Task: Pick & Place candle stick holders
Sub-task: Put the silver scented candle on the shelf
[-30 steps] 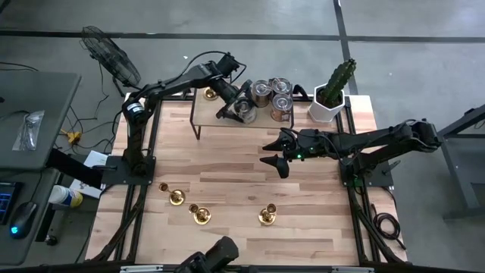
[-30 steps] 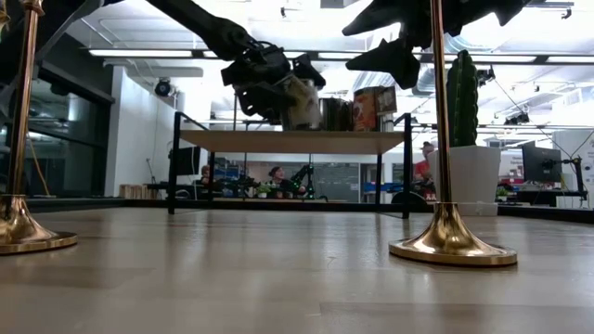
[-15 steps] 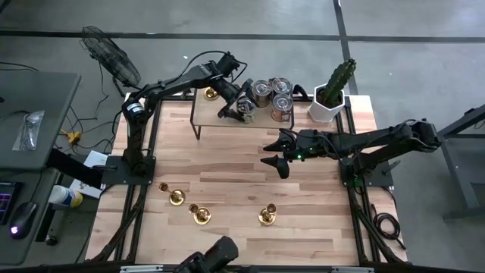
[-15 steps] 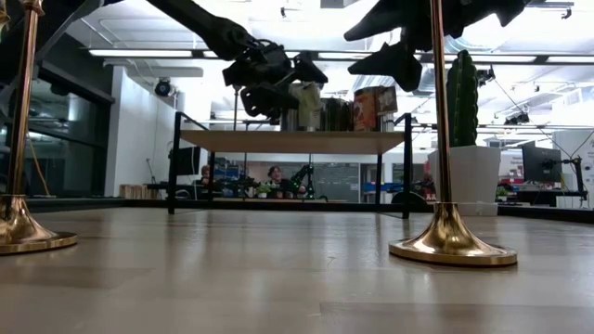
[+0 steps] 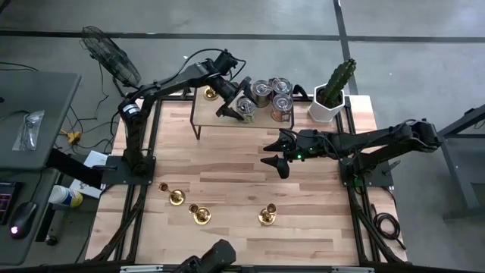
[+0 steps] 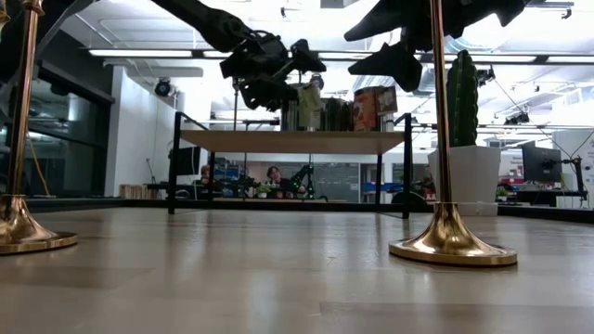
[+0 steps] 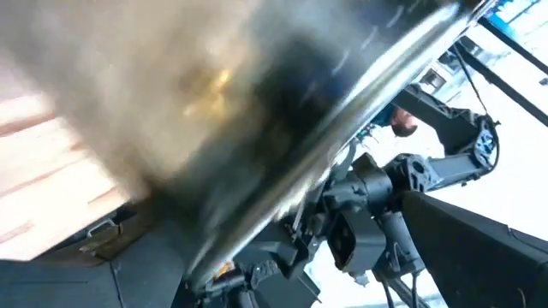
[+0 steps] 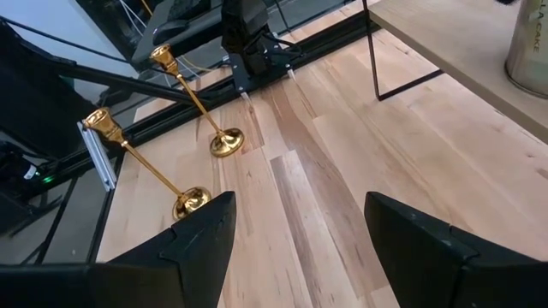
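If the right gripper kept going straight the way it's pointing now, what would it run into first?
Probably the bare wooden table: the open right gripper points down at it. Two candle stick holders stand further along, off to one side; depth is uncertain.

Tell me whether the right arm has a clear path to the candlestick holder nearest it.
Probably yes. The right gripper hangs open above bare table, and the nearest candlestick holder stands alone nearer the front edge with nothing between them.
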Robot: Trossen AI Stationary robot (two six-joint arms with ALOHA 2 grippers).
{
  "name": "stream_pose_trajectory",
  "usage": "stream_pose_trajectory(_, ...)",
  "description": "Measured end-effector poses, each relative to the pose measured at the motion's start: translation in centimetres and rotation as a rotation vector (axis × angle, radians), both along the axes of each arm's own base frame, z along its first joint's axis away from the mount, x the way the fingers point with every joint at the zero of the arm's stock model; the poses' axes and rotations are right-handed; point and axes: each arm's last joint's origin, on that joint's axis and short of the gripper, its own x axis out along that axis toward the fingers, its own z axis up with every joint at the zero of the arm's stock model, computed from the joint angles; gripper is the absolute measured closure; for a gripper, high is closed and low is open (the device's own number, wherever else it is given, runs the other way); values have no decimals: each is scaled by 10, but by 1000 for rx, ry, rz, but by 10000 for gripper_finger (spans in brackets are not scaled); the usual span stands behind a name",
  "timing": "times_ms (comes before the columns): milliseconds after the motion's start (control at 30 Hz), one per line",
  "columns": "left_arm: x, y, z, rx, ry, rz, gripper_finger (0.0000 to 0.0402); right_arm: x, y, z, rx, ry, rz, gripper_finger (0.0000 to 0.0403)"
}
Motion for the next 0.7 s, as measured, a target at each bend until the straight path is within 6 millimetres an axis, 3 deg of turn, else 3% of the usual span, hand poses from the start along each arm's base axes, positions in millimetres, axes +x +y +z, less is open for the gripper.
stream_pose_trajectory(400, -14, -11, 29, 100, -50, 11, 4, -1, 0, -1, 14, 16, -6, 151)
stream_pose_trajectory(700, -25, -37, 60, 264, -114, -8, 4, -1, 0, -1, 22, 15, -9, 151)
